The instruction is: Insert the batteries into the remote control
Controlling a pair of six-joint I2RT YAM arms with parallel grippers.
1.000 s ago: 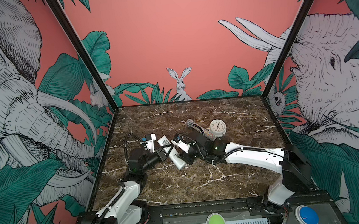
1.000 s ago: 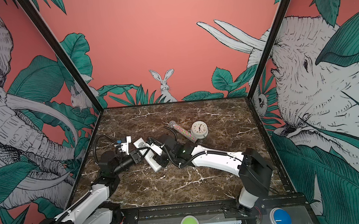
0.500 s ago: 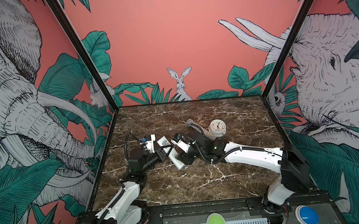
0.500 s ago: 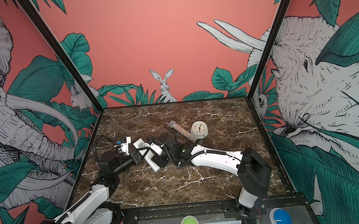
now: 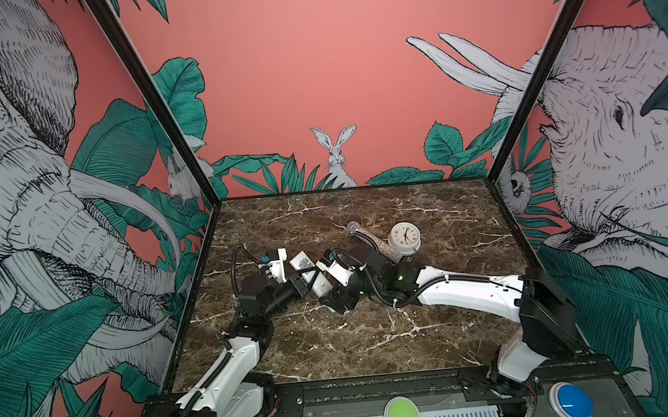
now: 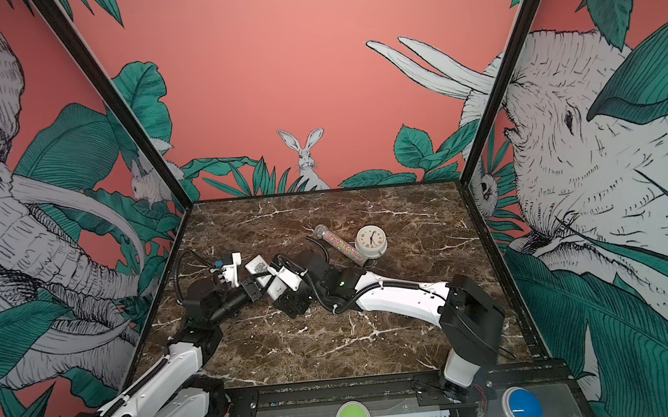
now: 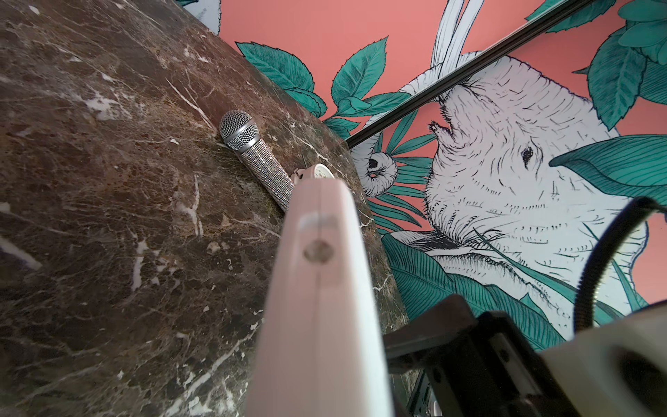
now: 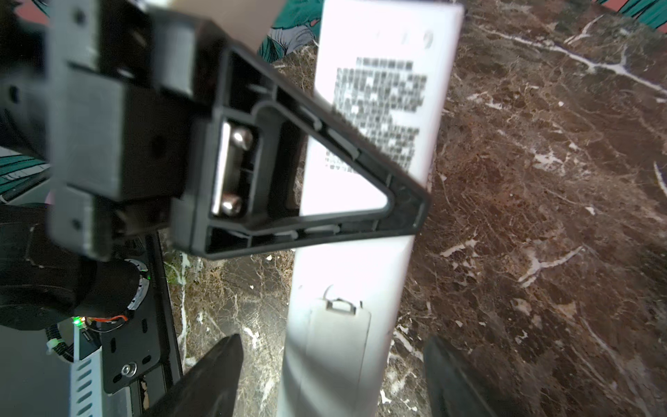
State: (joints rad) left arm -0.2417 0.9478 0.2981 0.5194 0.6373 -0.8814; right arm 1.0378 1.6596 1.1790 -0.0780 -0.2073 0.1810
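Right gripper (image 8: 332,341) had spread apart astride the remote control (image 8: 361,260) (hatch (image 8: 337,335) shown only by its wrist view); left gripper (image 5: 303,284) clamped it.

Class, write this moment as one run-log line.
left gripper: shut on slim white plastic remote | right gripper: open astride it | batteries: unseen

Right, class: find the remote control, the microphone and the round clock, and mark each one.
remote control (image 8: 350,267): right wrist view, on the bare middle of its white back.
microphone (image 7: 239,130): left wrist view, on its silver mesh head.
clock (image 5: 404,235): in a top view, on its white dial.
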